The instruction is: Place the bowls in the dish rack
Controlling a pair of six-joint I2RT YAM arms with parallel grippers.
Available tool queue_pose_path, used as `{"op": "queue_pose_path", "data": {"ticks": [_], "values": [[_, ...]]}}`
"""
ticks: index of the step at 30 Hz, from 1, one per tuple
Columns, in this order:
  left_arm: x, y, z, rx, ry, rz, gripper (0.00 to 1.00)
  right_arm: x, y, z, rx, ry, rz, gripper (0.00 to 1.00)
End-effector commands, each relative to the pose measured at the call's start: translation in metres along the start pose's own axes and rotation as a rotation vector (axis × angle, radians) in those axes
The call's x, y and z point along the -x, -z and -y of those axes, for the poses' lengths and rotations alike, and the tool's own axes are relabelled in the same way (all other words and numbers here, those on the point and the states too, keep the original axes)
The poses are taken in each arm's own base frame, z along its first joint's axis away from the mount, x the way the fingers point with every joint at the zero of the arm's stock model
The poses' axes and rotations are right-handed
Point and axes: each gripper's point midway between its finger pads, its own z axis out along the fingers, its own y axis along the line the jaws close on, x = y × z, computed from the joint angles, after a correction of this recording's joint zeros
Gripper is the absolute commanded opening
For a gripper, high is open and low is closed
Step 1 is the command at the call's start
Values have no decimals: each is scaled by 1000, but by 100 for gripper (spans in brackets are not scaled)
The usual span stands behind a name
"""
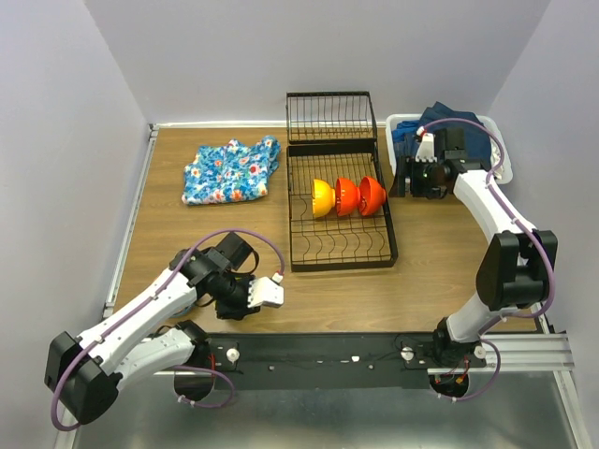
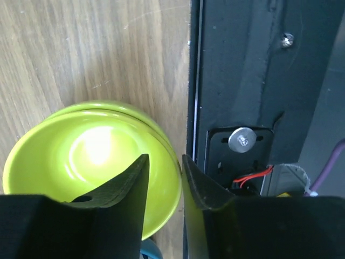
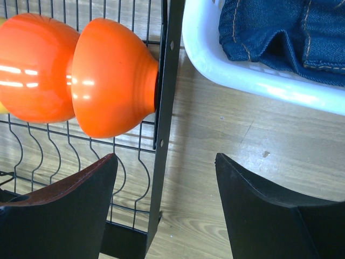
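Pale wood makes up the surface (image 1: 430, 281). Directly beneath the left hand (image 2: 166, 157) sits a lime-green bowl (image 2: 81, 162). One finger reaches inside it and the other outside, with the rim in the narrow gap between them, but I cannot tell whether they pinch it. The right hand (image 3: 164, 156), spread wide and empty, hovers at the edge of the dish rack (image 1: 342, 245). Ahead to its left, a yellow-orange bowl (image 1: 323, 196) and two red-orange bowls (image 3: 110, 75) stand on edge in the rack. Ahead to its right is a white basket (image 3: 242, 70) of denim.
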Motion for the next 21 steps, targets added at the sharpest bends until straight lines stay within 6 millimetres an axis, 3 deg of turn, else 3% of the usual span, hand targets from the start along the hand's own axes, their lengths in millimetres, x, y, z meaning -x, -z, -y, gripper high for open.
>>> {"op": "queue_pose_path", "data": {"ticks": [1,7,16,19,21], "values": [[0,-5,-13,71,47,1,36,5,8,-6,12,-3,37,81],[4,7,-10,70,56,5,15,8,8,-4,5,1,40,81],[18,46,1,134,-37,73,4,5,2,-3,8,-10,25,81],[29,53,-7,156,-39,95,0,5,0,-3,12,-15,22,81],[54,65,-28,237,-68,160,0,9,1,-3,8,-14,26,81]]}}
